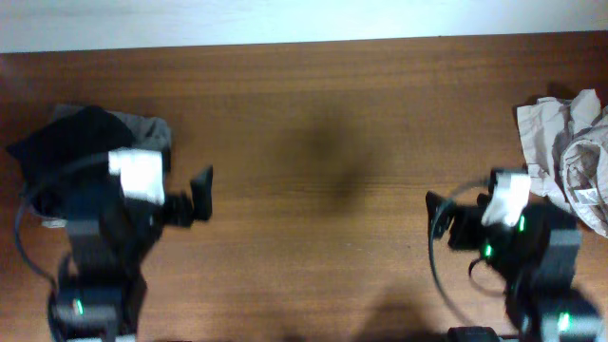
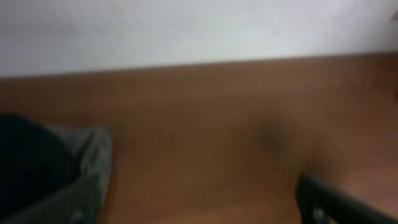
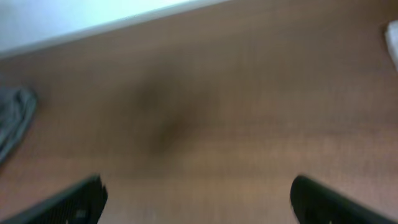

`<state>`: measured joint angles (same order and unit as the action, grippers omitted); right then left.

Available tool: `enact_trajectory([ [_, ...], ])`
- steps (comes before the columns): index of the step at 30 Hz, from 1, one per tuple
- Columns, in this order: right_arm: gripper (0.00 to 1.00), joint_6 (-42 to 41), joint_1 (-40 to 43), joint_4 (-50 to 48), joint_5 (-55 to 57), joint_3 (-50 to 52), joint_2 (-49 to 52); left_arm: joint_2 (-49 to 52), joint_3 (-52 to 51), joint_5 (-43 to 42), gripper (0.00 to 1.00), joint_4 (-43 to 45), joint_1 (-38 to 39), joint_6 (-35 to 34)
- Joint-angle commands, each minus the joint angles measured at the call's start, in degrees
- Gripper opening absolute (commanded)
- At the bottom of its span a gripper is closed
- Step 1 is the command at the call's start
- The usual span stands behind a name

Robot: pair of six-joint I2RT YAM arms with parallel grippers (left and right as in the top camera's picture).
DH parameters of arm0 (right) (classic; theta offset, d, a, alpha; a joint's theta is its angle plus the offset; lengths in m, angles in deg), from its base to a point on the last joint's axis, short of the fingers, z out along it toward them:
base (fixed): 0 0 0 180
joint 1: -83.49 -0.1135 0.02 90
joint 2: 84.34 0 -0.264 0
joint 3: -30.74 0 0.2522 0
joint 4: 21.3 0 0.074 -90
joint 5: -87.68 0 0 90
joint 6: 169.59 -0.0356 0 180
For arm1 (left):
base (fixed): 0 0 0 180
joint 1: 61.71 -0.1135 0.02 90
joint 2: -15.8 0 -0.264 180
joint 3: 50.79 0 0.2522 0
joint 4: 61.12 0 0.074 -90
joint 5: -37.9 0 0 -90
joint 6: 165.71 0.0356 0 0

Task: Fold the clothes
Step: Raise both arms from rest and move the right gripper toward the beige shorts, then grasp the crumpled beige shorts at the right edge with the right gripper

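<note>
From above, the table (image 1: 313,114) runs bare and brown across the whole middle, with a white strip (image 1: 285,19) along its far edge at the top of the frame. My left gripper (image 1: 197,197) sits at lower left and my right gripper (image 1: 439,217) at lower right, well apart, with open wood between them. The dark clothes (image 1: 62,152) lie bunched at the left edge, just beside my left arm, with a grey cloth (image 1: 150,128) poking out on their right side. The pale clothes (image 1: 570,147) are crumpled in a heap at the right edge, partly running out of frame, near my right arm.

In my left wrist view, blurred, the dark clothes (image 2: 28,168) fill the lower left corner with the grey cloth (image 2: 90,168) folded along their right side. Bare wood reaches up to the white strip (image 2: 186,31). Only one finger (image 2: 333,202) shows, at lower right, but my left jaws stand wide open.

In my right wrist view, also blurred, my right gripper (image 3: 196,199) has its fingers (image 3: 68,202) spread wide at the two lower corners, holding nothing. Wood lies open ahead. The grey cloth (image 3: 15,118) shows at the left edge and a sliver of pale clothes (image 3: 393,40) at upper right.
</note>
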<state>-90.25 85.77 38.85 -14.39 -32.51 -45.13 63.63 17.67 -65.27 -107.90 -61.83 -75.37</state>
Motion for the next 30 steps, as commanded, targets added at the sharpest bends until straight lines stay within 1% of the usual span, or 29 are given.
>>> enact_trajectory([
  [1, 0.99, 0.72, 0.37, 7.28, -2.95, -14.10, 14.12, 10.95, 14.05, -3.91, 0.99, -9.20, 0.22, -0.37],
  [3, 0.99, 0.74, 0.37, 13.35, -6.49, -20.13, 20.59, 14.75, 19.02, -6.32, 0.99, -12.26, 0.22, -0.42],
  [6, 0.99, 0.68, 0.50, 17.70, -4.72, -26.53, 28.61, 18.16, 21.51, -11.39, 0.99, -12.31, 0.22, -0.39],
  [7, 0.99, 0.37, 0.83, 18.53, -2.78, -28.48, 30.88, 18.91, 21.51, -11.72, 0.99, -11.67, 0.22, -0.39],
  [9, 0.99, -4.33, 2.40, 20.02, 3.04, -31.52, 34.27, 20.02, 21.51, -11.69, 0.99, -11.47, 0.22, -0.39],
  [12, 0.99, -9.42, 7.74, 21.57, 11.58, -35.43, 38.75, 21.11, 21.51, -11.50, 0.99, -12.13, 0.22, -0.37],
  [14, 0.99, -11.32, 12.17, 21.62, 14.40, -36.41, 40.85, 21.42, 21.51, -11.47, 0.99, -12.72, 0.22, -0.37],
  [16, 0.99, -11.58, 17.55, 20.90, 15.69, -36.50, 42.77, 21.55, 21.51, -11.45, 0.99, -12.83, 0.22, -0.37],
  [20, 1.00, -15.47, 28.02, 19.82, 15.45, -36.50, 48.02, 21.59, 21.51, -11.43, 0.99, -12.79, 0.22, -0.37],
  [22, 0.96, -16.87, 32.72, 18.23, 14.88, -36.50, 53.07, 21.59, 21.51, -11.04, 0.99, -12.63, 0.22, -0.35],
  [26, 0.94, -16.59, 34.10, 11.43, 11.61, -36.39, 60.48, 21.59, 21.51, -10.99, 0.99, -12.24, 0.22, -0.35],
  [30, 0.92, -15.98, 33.73, 3.74, 12.76, -36.39, 66.18, 21.59, 21.49, -11.04, 0.99, -12.09, 0.22, -0.35],
])
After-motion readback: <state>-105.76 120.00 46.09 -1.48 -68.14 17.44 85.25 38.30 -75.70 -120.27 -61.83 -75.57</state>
